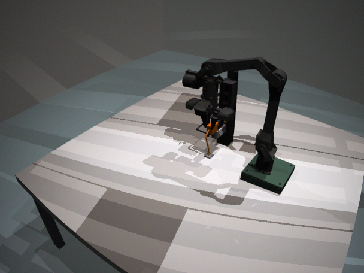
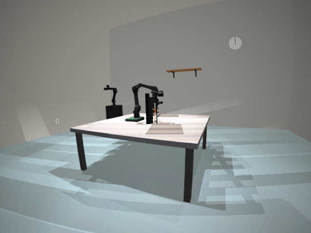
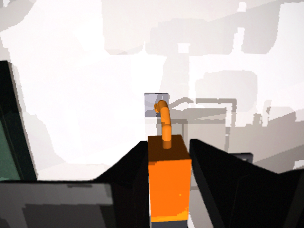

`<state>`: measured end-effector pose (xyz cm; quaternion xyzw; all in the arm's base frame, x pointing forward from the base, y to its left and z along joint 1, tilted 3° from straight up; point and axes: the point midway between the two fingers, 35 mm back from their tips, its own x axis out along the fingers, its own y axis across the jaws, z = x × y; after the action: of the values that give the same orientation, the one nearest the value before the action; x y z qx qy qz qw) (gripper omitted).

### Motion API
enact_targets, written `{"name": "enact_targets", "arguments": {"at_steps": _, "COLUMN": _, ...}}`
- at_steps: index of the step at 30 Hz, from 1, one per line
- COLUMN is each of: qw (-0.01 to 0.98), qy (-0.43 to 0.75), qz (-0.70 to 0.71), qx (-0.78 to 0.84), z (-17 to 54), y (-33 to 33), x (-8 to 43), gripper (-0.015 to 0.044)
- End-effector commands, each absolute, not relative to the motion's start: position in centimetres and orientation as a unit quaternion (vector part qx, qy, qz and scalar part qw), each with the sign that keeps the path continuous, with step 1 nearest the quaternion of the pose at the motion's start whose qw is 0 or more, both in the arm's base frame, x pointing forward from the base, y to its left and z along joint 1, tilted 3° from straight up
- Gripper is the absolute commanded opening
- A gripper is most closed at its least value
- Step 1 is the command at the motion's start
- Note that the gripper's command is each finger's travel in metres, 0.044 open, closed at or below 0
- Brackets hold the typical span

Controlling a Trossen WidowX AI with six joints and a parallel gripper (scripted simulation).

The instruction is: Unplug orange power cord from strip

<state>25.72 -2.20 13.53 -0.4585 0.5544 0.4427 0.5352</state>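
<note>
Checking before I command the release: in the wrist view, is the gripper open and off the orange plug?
No, the gripper is shut on the orange plug, whose body sits pinched between the two dark fingers.

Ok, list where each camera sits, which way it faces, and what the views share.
Top: high off a table corner, looking down at the whole arm.
Exterior: far out a little above table height, facing the table side-on; arm small.
Wrist: behind the gripper, looking down its fingers.
Shared: top and wrist both show the gripper shut on the orange plug with its cord.

Striped grey table — green base plate, black upright post, small grey pad
</note>
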Motion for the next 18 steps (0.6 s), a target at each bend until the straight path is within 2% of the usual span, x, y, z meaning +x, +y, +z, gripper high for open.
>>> {"name": "enact_targets", "arguments": {"at_steps": 1, "qw": 0.536, "qy": 0.556, "qz": 0.442, "qx": -0.457, "z": 13.5, "y": -2.5, "x": 25.7, "gripper": 0.0079}}
{"name": "enact_targets", "arguments": {"at_steps": 14, "qw": 0.537, "qy": 0.555, "qz": 0.442, "qx": -0.456, "z": 13.7, "y": -1.4, "x": 26.0, "gripper": 0.0420}}
{"name": "enact_targets", "arguments": {"at_steps": 15, "qw": 0.537, "qy": 0.555, "qz": 0.442, "qx": -0.456, "z": 13.8, "y": -0.7, "x": 26.2, "gripper": 0.0440}}
{"name": "enact_targets", "arguments": {"at_steps": 18, "qw": 0.537, "qy": 0.554, "qz": 0.443, "qx": -0.456, "z": 14.3, "y": 2.0, "x": 26.7, "gripper": 0.0440}}
